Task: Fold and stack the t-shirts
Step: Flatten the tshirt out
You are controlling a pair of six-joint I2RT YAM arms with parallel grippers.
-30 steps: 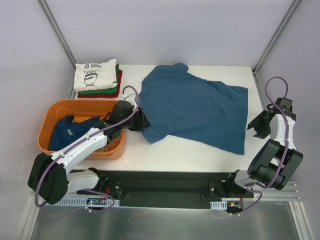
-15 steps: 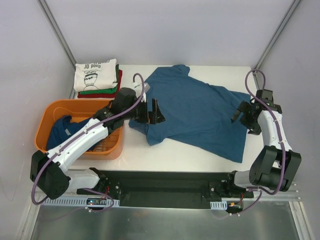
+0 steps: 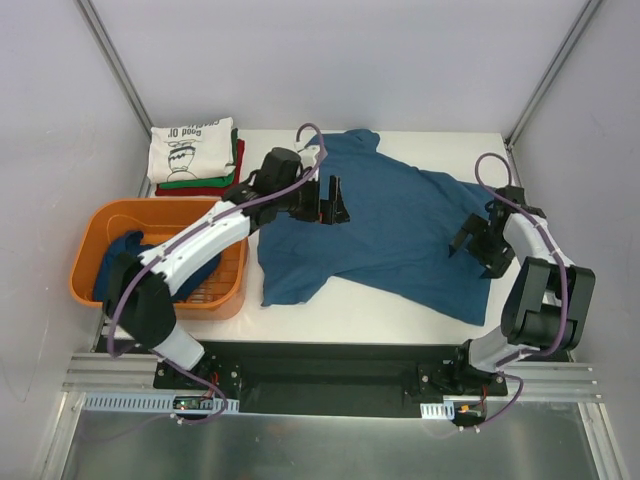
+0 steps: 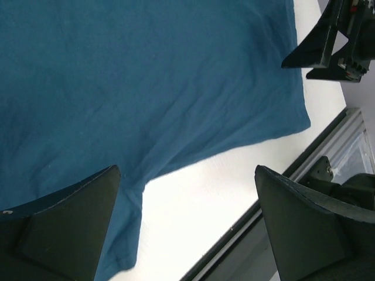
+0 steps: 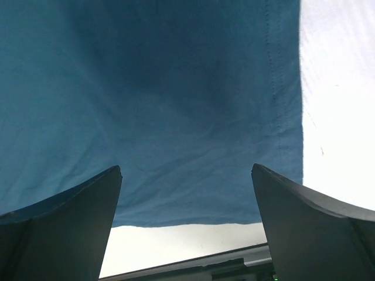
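Observation:
A dark blue t-shirt [image 3: 395, 235] lies spread and a little rumpled on the white table. My left gripper [image 3: 333, 204] hovers open over its left shoulder area, holding nothing. In the left wrist view the shirt [image 4: 146, 76] fills the top, and its sleeve hangs down by my left finger [image 4: 64, 222]. My right gripper [image 3: 473, 252] stands open above the shirt's right hem. In the right wrist view the cloth [image 5: 164, 99] lies below the spread jaws, untouched. A folded stack [image 3: 195, 155] at the back left has cream on top of green and red.
An orange tub [image 3: 150, 207] at the left holds another dark blue shirt [image 3: 128, 262]. A bare strip of table [image 3: 370, 305] runs along the front, edged by the black base rail [image 3: 330, 365]. Grey walls close in the back and both sides.
Both grippers have opened and let go of the blue shirt. The left gripper moved back and right over it, and the right gripper moved in toward its right hem. The shirt settled flatter.

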